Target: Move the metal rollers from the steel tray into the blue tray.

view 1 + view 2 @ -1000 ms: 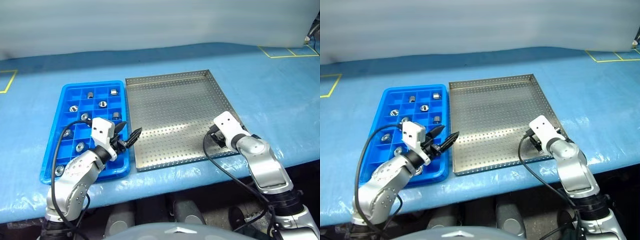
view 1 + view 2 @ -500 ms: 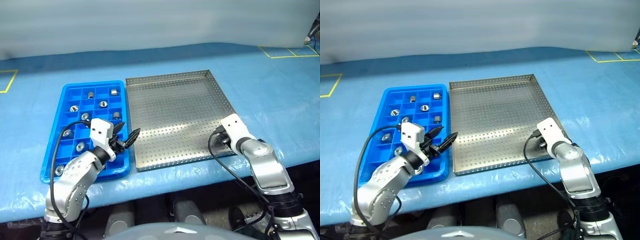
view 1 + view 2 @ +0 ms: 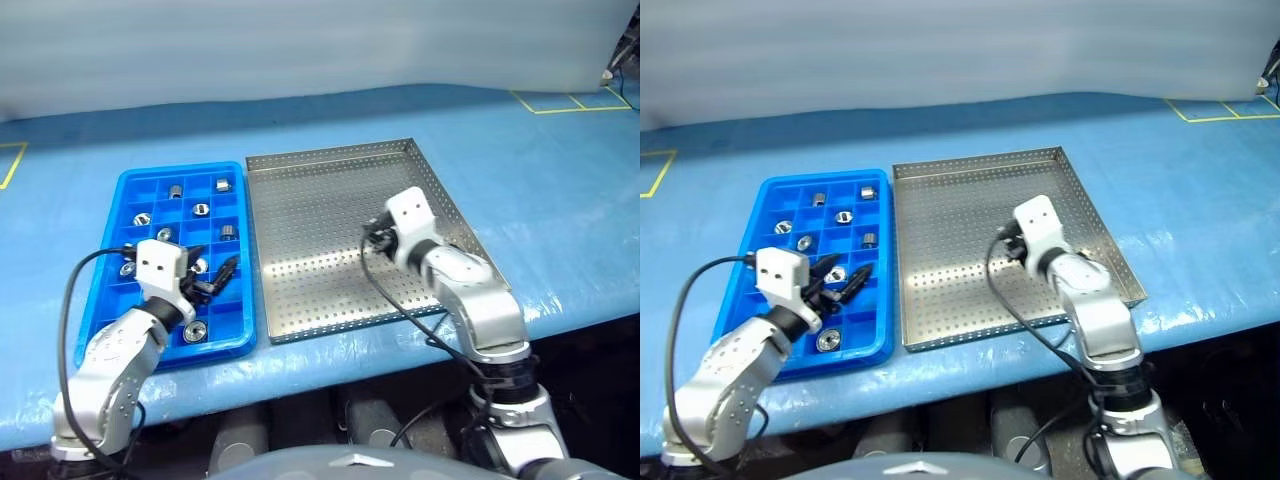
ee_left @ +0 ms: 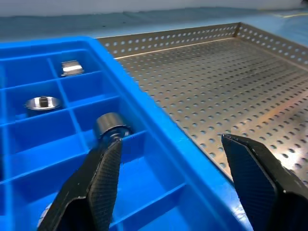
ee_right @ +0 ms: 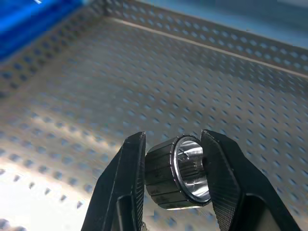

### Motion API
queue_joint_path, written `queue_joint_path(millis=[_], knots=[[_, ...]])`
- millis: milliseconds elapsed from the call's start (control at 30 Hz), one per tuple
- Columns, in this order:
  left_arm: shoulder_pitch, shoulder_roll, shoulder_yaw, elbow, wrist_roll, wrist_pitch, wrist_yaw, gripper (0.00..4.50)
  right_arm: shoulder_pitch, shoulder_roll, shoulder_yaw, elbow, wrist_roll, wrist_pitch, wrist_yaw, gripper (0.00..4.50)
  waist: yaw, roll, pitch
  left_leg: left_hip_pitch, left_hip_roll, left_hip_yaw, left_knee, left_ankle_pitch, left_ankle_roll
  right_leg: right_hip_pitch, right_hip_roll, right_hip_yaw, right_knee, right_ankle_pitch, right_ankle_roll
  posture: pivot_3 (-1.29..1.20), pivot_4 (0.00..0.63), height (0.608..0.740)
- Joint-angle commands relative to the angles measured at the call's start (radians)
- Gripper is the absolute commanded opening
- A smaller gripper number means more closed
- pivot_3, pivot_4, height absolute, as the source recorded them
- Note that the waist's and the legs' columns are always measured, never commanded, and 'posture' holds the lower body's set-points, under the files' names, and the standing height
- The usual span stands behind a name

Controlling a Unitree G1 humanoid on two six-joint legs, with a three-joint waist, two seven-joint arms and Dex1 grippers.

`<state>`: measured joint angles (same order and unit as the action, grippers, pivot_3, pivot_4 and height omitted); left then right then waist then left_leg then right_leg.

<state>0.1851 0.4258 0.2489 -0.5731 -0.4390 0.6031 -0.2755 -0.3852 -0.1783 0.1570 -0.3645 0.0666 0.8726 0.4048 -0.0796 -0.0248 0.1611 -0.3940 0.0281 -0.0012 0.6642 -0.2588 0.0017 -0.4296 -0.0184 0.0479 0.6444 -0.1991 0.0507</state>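
The right gripper (image 5: 173, 180) is clamped on 1 metal roller (image 5: 178, 178), held between its 2 black fingers above the perforated floor of the steel tray (image 3: 330, 200). Beneath and around that gripper the tray floor lies bare, with its low rim beyond the fingertips. The blue tray (image 3: 110, 310) sits just beside the steel tray, on the side toward the left gripper (image 3: 210, 282). The left gripper hangs over the blue tray's near compartments, fingers apart and holding nothing. Several metal rollers (image 3: 200, 209) lie singly in the compartments ahead of and beside it. Blue sheeting (image 3: 560, 170) covers the table.
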Motion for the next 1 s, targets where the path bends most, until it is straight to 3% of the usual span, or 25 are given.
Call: queue_joint_path(millis=[33,233,567,733,1000], knots=[[0.029,0.036,0.115,-0.042,0.04,0.027,0.054,3.62,-0.06,0.081,0.09,0.024,0.067,-0.081,0.056,1.43,0.008,0.0,0.0,0.0,0.0,-0.001,0.0,0.0,0.0,0.0,0.0,-0.001,0.0,0.001,-0.001,0.02,0.15,0.74],[0.096,0.026,0.165,-0.107,0.019,0.047,0.057,3.62,-0.142,0.203,0.215,0.143,0.09,-0.146,0.088,1.43,0.049,-0.001,0.0,-0.001,-0.001,-0.003,-0.001,0.0,0.0,0.0,-0.005,-0.002,-0.001,0.002,-0.004,0.08,0.15,0.74],[0.113,-0.015,0.137,-0.121,0.026,0.034,0.061,3.62,-0.13,0.231,0.285,0.158,0.133,-0.131,0.138,1.43,0.071,-0.002,0.0,-0.001,-0.001,-0.002,-0.001,0.001,-0.002,0.0,-0.004,-0.007,0.0,-0.001,-0.01,0.1,0.15,0.74],[0.093,-0.017,0.126,-0.109,0.026,0.032,0.054,3.62,-0.129,0.23,0.271,0.155,0.107,-0.205,0.102,3.1,0.07,-0.002,0.0,-0.001,-0.001,-0.002,-0.001,0.001,-0.002,0.0,-0.003,-0.007,0.0,-0.002,-0.011,0.1,0.15,0.74],[0.035,-0.032,0.058,-0.075,0.026,0.005,0.019,3.62,-0.126,0.159,0.141,0.173,0.052,-0.318,0.004,3.1,0.069,-0.002,-0.001,-0.001,-0.002,-0.002,0.0,0.001,-0.002,0.001,-0.005,-0.007,-0.001,-0.001,-0.01,0.05,0.15,0.74]])
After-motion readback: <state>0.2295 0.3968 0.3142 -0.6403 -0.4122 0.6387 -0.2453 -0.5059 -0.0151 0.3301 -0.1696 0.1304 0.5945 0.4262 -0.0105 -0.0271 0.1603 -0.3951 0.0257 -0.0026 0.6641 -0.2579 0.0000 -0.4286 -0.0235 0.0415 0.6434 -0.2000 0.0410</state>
